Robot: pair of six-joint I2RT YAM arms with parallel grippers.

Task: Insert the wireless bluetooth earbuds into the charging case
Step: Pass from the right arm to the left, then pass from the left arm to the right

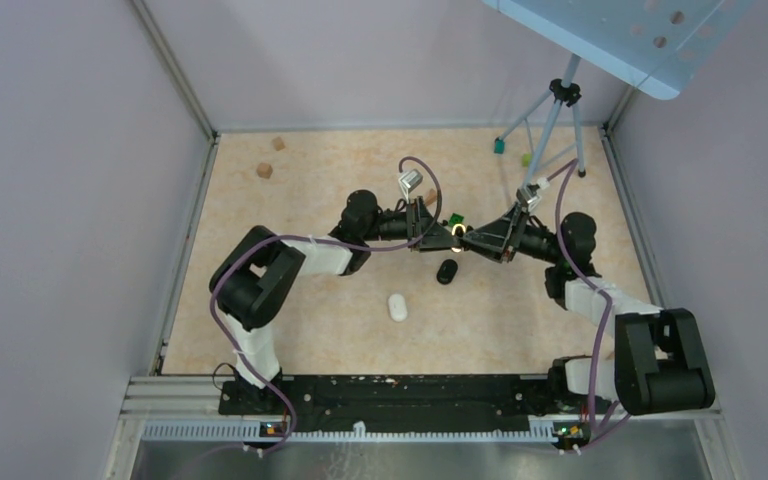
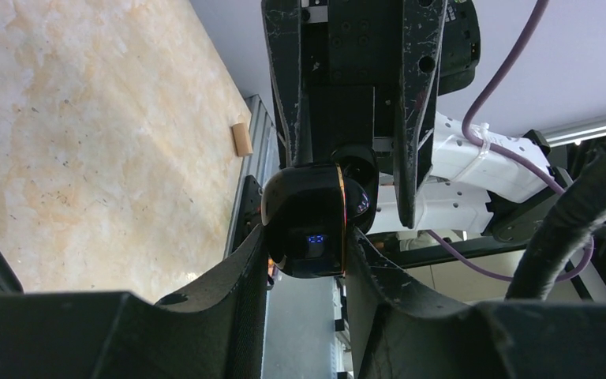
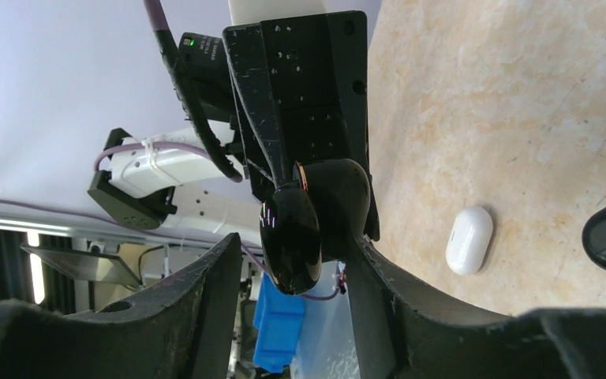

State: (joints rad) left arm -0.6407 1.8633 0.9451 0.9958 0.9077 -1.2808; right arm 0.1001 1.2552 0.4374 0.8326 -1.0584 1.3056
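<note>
The left claw (image 2: 308,241) is pinching the glossy black charging case (image 2: 306,217) by its sides and holding it up in the air, well above the tabletop (image 1: 310,190). The right claw (image 3: 293,243) is facing it head-on, with its jaws spread around the same case. One pad is sitting close against the shell and the other is standing off, so this claw is not gripping. Carrying the case between the two claws is probably keeping it steady and reachable for the opposite side. Below both claws, toward the arm bases, a white rounded piece (image 1: 397,306) and a black one (image 1: 447,271) are lying apart on the tabletop. They are likely other cases, though they are showing too small to tell.
</note>
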